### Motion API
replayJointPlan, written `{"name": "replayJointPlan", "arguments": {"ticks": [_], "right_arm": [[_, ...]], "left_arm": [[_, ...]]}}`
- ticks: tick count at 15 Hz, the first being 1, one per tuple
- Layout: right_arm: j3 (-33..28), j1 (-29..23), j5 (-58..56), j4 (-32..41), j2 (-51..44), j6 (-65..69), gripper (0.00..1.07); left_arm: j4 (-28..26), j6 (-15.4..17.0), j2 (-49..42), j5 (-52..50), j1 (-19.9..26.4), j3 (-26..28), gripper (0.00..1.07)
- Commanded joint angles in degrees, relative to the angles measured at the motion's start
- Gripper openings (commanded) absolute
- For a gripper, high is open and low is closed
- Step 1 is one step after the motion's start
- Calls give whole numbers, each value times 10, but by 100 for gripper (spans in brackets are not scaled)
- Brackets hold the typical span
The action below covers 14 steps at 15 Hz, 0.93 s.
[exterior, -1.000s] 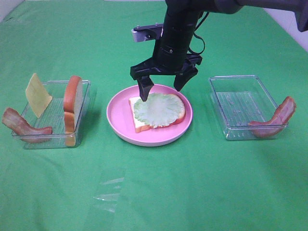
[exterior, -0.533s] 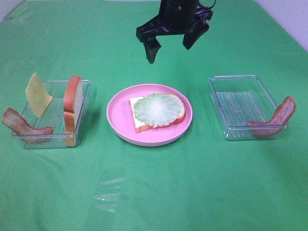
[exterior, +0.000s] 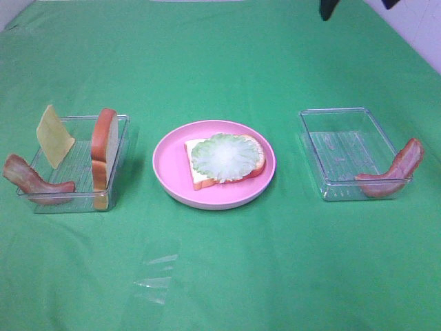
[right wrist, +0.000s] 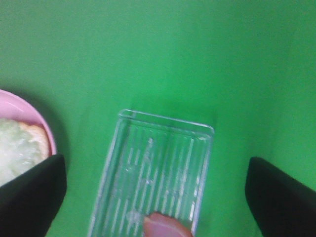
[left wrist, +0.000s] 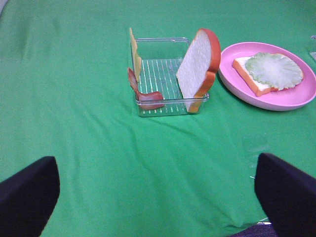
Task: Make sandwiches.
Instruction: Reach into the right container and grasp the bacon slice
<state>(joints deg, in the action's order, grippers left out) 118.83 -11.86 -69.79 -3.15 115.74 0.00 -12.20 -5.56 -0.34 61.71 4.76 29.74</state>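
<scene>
**Half-built sandwich waits on pink plate, both grippers wide open and empty**

At the centre of the green cloth (exterior: 275, 262), a bread slice (exterior: 198, 178) lies flat on the pink plate (exterior: 169, 165) with a lettuce leaf (exterior: 224, 157) resting on top. In the left clear tray (exterior: 79, 118), an upright bread slice (exterior: 105, 141) leans on the right wall and a cheese square (exterior: 54, 136) tilts at the far left. A bacon strip (exterior: 31, 181) drapes over its near-left corner. A second bacon strip (exterior: 396, 169) hangs over the near-right corner of the right clear tray (exterior: 334, 110). The left gripper (left wrist: 155, 163) hovers above bare cloth, jaws spread, holding nothing. The right gripper (right wrist: 154, 165), equally spread and empty, hangs above the right clear tray.
</scene>
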Motion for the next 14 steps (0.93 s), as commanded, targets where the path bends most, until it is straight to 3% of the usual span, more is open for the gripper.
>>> {"name": "replayJointPlan", "arguments": {"ticks": [1,2,5,14], "right_arm": [[-74,63,-66,0,-34,11,96],[-142,116,-62,15,-51,19,96],[-226,155,-41,43,-56,16,96],[-391,159,117,91,-56,-6,96]], "left_arm": [[-2,3,-8,-2,0,-1,101],[-2,3,-8,-2,0,-1,101],[-2,3,-8,-2,0,-1,101],[-2,3,-8,-2,0,-1,101]]}}
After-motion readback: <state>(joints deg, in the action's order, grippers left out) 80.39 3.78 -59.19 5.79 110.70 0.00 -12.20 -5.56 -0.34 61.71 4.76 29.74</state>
